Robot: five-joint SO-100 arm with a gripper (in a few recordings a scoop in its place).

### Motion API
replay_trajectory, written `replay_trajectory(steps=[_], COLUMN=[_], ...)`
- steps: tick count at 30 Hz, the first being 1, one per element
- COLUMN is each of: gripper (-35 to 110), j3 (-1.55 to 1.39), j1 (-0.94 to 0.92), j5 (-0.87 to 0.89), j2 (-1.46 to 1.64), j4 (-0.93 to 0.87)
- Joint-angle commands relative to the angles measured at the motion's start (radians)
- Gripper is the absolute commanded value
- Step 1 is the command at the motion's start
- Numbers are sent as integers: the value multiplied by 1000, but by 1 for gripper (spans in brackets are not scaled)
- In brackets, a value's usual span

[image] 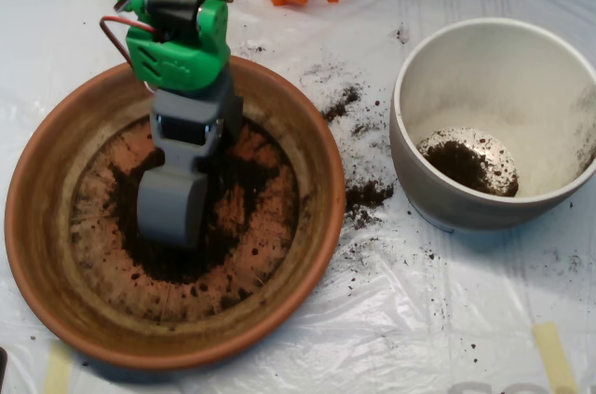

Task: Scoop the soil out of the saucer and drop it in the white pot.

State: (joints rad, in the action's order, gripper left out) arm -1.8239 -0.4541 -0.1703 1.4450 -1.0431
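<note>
Overhead view: the saucer (56, 226) sits toward the left edge of the counter (447, 319), which is covered in clear plastic sheeting. The arm (177, 40), green and orange, reaches down from the far edge into the dish. Its grey end effector (170, 212) is lowered onto the saucer's flat bottom, left of the dish's middle, with its tip in the soil (242, 189); the two shells are wide open, though no gap shows between them from above. Soil lies in a dark patch around and beneath the end effector, thinning to scattered specks over the stained terracotta floor.

The white pot (438, 189) stands near the right edge of the counter, apart from the saucer. A small dark heap of soil rests on its bottom, toward the near side. Between saucer and pot, spilled soil (368, 194) lies on the sheeting in loose clumps and fine specks.
</note>
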Motion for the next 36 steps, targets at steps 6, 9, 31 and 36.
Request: replay_trajectory(steps=[6,9,31,36], gripper=[51,51,35,26], j3=[215,247,403,387], j1=[31,49,2,-11], j5=[-17,-26,-54,-61], j2=[-94,-143,-270,-241], j4=[-94,-117,-207,-201])
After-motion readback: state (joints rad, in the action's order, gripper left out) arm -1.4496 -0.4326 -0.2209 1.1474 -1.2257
